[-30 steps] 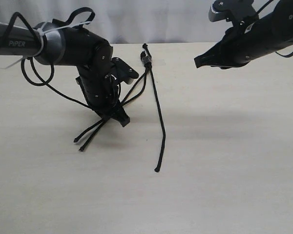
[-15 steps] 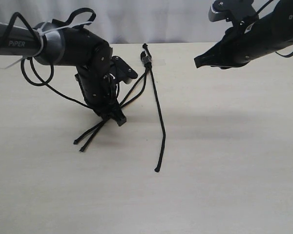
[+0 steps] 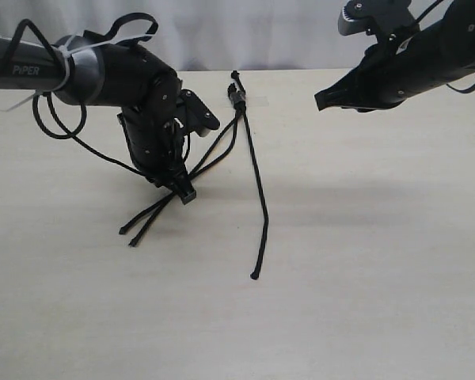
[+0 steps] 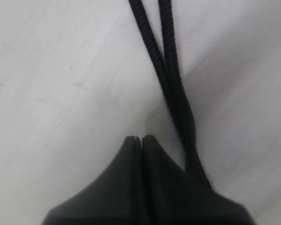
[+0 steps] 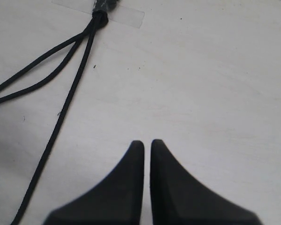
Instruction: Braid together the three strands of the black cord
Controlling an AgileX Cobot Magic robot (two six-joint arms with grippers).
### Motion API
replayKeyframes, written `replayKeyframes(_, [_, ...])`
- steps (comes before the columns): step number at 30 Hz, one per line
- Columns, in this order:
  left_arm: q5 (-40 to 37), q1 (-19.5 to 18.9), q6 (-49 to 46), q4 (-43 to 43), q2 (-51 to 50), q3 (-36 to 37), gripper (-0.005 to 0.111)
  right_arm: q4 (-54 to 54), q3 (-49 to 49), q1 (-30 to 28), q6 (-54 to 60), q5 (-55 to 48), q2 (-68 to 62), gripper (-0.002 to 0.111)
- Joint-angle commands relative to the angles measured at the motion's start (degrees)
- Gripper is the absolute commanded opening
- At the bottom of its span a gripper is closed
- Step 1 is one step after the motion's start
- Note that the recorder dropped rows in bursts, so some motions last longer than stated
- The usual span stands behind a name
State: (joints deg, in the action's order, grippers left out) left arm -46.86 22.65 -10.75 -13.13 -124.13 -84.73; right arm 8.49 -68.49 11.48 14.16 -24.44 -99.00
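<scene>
Left hand [image 3: 185,191], jaws together on nothing, had crept toward 10 o'clock beside two of the three strands [image 4: 175,103]; right hand [image 5: 147,142] closed, aloft. Black cord [image 3: 238,96] lay unbraided, head at 12 o'clock.

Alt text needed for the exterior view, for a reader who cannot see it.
The left gripper sits low on the table over two strands of the black cord, which run on side by side; the third strand lies alone to their right. The knotted head is near the table's far edge, and the right gripper hangs above the table.
</scene>
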Motion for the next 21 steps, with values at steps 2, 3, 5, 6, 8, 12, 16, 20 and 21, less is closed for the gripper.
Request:
replayKeyframes(2, [2.1,-0.6,0.6,1.5,7.1,0.0,0.0,0.3,0.3,0.0,0.4,-1.4,-0.1,0.004])
replayKeyframes(3, [2.6,-1.1,0.6,1.9,8.7,0.0,0.0,1.3,0.3,0.0,0.4,-2.0,-0.1,0.004])
replayKeyframes(5, [3.0,-1.9,2.0,2.1,11.2,0.1,0.0,4.0,0.1,0.6,0.6,-3.2,-0.1,0.004])
replayKeyframes(6, [3.6,-2.6,2.8,2.2,12.5,0.5,0.0,5.0,0.0,1.3,1.8,-4.2,-0.1,0.004])
replayKeyframes(8, [7.1,-4.3,5.2,2.2,15.2,2.6,0.0,6.2,-0.1,3.7,3.7,-5.5,-0.1,0.004])
replayKeyframes(12, [12.6,-8.6,9.1,2.3,20.1,7.5,0.0,6.4,-0.8,12.2,4.5,-5.5,-1.3,0.009])
replayKeyframes(16, [15.5,-11.0,9.1,2.3,24.9,11.5,0.0,6.4,-2.6,20.6,4.5,-5.7,-5.4,0.025])
replayKeyframes(20, [16.0,-11.6,9.1,1.8,29.2,13.0,0.0,6.4,-6.3,27.8,2.1,-6.0,-11.9,0.044])
replayKeyframes(21, [15.9,-11.6,9.1,1.4,30.3,13.5,0.0,6.4,-8.9,30.2,0.5,-7.2,-14.6,0.048])
